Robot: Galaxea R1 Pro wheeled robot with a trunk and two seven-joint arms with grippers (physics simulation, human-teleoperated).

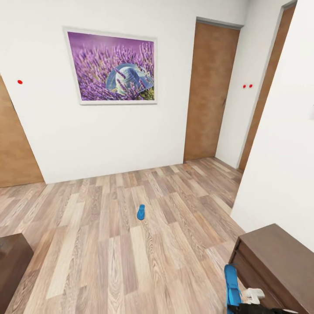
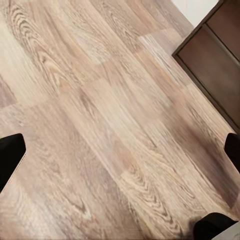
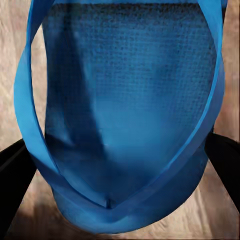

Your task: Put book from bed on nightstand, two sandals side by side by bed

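Holding one blue sandal (image 3: 125, 115) in its right claw (image 3: 120, 165), the robot looks across the bedroom floor (image 1: 109, 244). That sandal fills the close-up view, with a dark finger (image 3: 12, 185) on each side of it, so the claw looks clamped on it. From the head, the same sandal (image 1: 231, 285) shows low down, just beside a dark brown cabinet (image 1: 279, 257). The other sandal (image 1: 141, 212) lies flat on the wood, out in the open, well apart from the first and below the purple flower picture (image 1: 111, 66). The left claw (image 2: 120, 165) hangs over bare floor with its dark tips far apart and nothing between them. The sandals look light, thin and bendy, like foam, so one may flop or swing if it is held by one end. A grip across the flat sole, near the middle, should keep it steady. The thin straps look too floppy for a good hold. A sandal on the floor lies very low, so the tips must reach right down to catch its edges.
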